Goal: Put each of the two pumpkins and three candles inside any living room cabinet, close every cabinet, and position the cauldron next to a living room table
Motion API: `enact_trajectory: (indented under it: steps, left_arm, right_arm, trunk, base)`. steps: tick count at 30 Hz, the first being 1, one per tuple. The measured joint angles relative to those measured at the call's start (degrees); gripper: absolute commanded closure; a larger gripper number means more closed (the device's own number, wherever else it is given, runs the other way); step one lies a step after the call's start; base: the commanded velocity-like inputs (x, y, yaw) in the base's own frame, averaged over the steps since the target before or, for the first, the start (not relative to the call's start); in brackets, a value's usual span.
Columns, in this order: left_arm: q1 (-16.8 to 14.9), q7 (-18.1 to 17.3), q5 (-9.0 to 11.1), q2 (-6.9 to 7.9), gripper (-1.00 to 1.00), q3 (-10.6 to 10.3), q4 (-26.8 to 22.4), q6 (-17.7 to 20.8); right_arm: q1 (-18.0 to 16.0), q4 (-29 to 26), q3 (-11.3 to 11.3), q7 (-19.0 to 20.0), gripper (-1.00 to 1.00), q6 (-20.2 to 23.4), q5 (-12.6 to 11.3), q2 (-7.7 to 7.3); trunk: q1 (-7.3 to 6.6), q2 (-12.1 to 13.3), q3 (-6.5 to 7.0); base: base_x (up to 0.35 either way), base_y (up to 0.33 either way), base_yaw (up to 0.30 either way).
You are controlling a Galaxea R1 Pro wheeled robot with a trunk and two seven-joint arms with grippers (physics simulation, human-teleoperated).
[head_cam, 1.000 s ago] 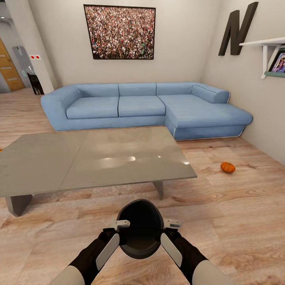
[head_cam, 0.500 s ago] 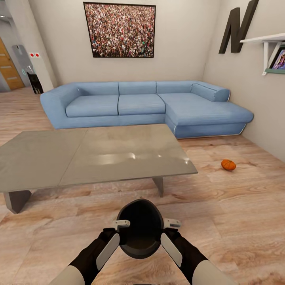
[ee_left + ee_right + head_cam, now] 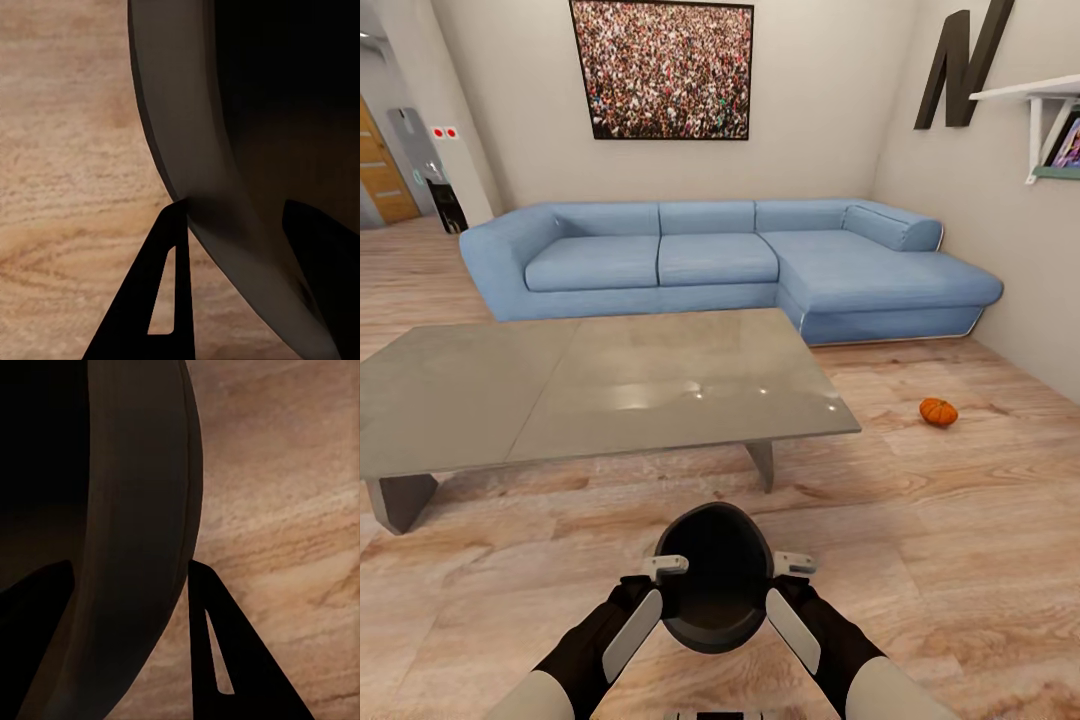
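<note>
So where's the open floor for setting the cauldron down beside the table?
The wood floor between the grey table and the cauldron is bare. So is the stretch right of the table, bordered by the sofa and the pumpkin. Nothing looks crowded.

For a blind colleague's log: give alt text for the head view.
Both claws, left and right, grip a black cauldron by its rim above wood floor, facing a grey coffee table. Behind: blue corner sofa; an orange pumpkin lies on the floor right of the table.
</note>
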Motion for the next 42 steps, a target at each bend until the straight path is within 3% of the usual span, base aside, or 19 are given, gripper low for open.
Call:
enact_trajectory:
  steps: [19, 38, 42]
  left_arm:
    - [0.0, 0.0, 0.0, 0.00, 1.00, 0.1, -0.1, 0.1]
    - [0.0, 0.1, 0.1, -0.04, 1.00, 0.0, 0.1, 0.2]
    - [0.0, 0.2, -0.3, -0.05, 1.00, 0.2, -0.3, 0.2]
  right_arm:
    - [0.0, 0.0, 0.0, 0.1, 1.00, 0.0, 0.1, 0.01]
    - [0.0, 0.0, 0.2, -0.3, 1.00, 0.0, -0.6, -0.01]
    - [0.0, 0.0, -0.2, 0.5, 1.00, 0.0, 0.5, -0.01]
  trunk:
    - [-0.02, 0.0, 0.00]
    - [-0.02, 0.0, 0.00]
    - [-0.01, 0.0, 0.00]
  base:
    - [0.172, 0.000, 0.000]
    - [0.055, 0.008, 0.000]
    - [0.111, 0.024, 0.000]
